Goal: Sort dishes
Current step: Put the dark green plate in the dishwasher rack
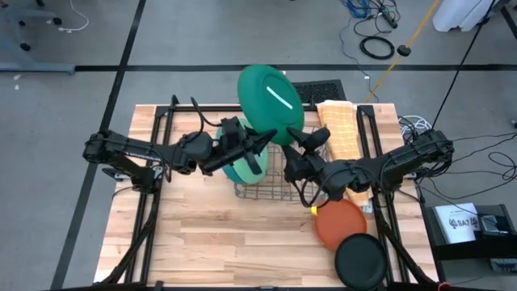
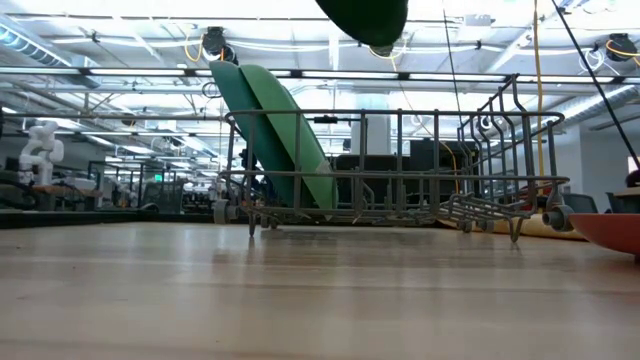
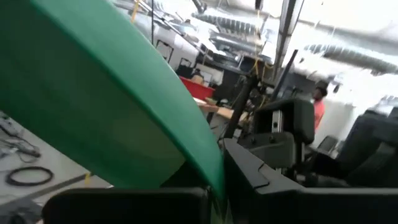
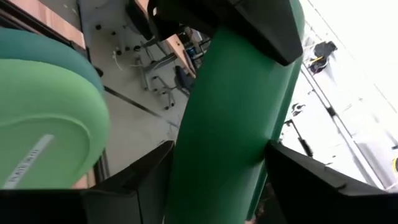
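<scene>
A dark green plate (image 1: 271,95) is held up on edge above the grey wire rack (image 1: 279,179). My left gripper (image 1: 265,139) is shut on its lower rim. My right gripper (image 1: 300,144) is open, and its fingers stand on either side of the same rim (image 4: 217,143), close to the left gripper. A teal plate (image 2: 245,125) and a light green plate (image 2: 300,140) stand on edge in the rack's left end, leaning on its wires. An orange plate (image 1: 340,222) and a black plate (image 1: 361,260) lie flat at the table's near right. My left gripper pinches the dark green plate's lower rim (image 3: 202,165) between its two fingers, one on each face. The fingers come about level from the table's left. The plate is lifted clear above the rack, tilted, and most of it rises beyond the fingers toward the far edge.
A folded yellow-orange cloth (image 1: 339,129) lies right of the rack at the far right. Bare wood (image 1: 202,242) spreads over the table's near left. Black frame rails (image 1: 153,202) run along both sides of the table.
</scene>
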Controlling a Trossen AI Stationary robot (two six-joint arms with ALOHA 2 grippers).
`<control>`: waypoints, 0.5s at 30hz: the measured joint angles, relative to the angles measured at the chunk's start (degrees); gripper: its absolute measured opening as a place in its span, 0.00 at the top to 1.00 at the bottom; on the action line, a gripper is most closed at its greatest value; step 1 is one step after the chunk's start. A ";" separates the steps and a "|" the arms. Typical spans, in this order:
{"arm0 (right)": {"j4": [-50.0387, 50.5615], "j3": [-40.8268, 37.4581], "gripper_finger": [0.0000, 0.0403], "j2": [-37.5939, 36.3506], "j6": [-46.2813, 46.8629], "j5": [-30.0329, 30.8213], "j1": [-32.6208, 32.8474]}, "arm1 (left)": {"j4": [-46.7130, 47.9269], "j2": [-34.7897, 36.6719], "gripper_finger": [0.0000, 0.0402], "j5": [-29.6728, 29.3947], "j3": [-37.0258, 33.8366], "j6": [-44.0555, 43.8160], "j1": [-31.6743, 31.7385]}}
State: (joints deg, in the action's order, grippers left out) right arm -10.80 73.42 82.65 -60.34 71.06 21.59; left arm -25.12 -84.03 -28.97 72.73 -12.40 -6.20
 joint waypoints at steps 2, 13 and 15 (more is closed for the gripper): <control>2.14 0.01 0.42 -0.02 3.51 0.08 0.17 | 0.52 -0.04 0.94 -0.08 -0.04 1.97 -0.04; 23.72 0.25 0.42 -0.39 31.23 1.10 3.46 | 10.54 -0.02 0.97 -4.22 -0.30 7.74 0.90; 29.66 0.30 0.42 -0.50 37.27 1.27 4.03 | 12.79 -0.13 0.97 -2.39 -0.30 6.82 1.13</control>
State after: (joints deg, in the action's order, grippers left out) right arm 18.86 73.71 82.15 -23.07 72.32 25.62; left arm -12.32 -84.16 -31.36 72.42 -5.58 -5.07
